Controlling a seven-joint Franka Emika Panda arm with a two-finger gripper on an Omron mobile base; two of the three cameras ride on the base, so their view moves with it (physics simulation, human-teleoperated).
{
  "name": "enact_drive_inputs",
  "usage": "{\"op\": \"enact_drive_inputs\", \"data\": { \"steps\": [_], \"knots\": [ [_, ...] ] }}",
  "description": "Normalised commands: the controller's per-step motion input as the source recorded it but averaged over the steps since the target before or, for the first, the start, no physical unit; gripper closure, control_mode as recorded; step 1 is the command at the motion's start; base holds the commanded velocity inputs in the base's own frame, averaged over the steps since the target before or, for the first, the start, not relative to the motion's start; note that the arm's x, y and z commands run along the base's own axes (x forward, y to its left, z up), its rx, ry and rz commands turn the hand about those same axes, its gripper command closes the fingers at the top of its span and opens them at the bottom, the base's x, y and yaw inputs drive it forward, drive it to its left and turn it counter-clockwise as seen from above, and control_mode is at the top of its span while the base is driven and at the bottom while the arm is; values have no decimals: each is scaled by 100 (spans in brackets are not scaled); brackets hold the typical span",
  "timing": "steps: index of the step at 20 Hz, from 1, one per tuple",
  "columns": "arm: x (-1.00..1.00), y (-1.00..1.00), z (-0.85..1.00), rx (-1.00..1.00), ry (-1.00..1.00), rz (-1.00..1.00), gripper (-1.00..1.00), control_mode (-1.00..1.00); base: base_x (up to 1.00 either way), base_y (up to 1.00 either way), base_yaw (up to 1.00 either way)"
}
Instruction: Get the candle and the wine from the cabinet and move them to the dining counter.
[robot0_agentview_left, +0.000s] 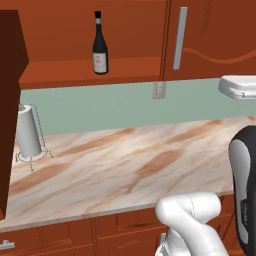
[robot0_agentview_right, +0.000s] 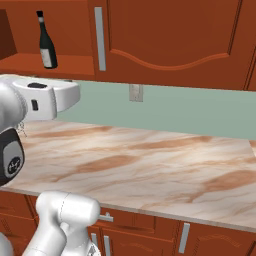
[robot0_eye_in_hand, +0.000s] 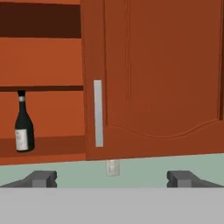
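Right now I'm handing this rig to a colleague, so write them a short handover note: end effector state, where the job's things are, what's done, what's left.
End effector: open, empty, facing the cabinet from in front of the wall counter.
Wine: upright on the cabinet's lower shelf, in the open left bay, left of the closed door's silver handle.
Candle: not seen in these views.
Done: the left bay stands open; nothing grasped.
Left: reach in, grip the wine, carry it to the dining counter, then find and move the candle.
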Motion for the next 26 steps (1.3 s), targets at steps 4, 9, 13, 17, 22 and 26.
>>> {"op": "enact_drive_inputs", "data": {
  "steps": [4,9,13,17,22,26],
  "knots": [
    [39,12,0,0,-18,13,-100,-100,0,0,0],
    [32,16,-8,-1,-11,5,-100,-100,0,0,0],
    [33,5,0,0,0,-2,-100,-100,0,0,0],
    [36,0,0,0,0,-6,-100,-100,0,0,0],
    [39,0,0,0,0,-2,-100,-100,0,0,0],
    [34,0,0,0,-2,0,-100,-100,0,0,0]
  ]
}}
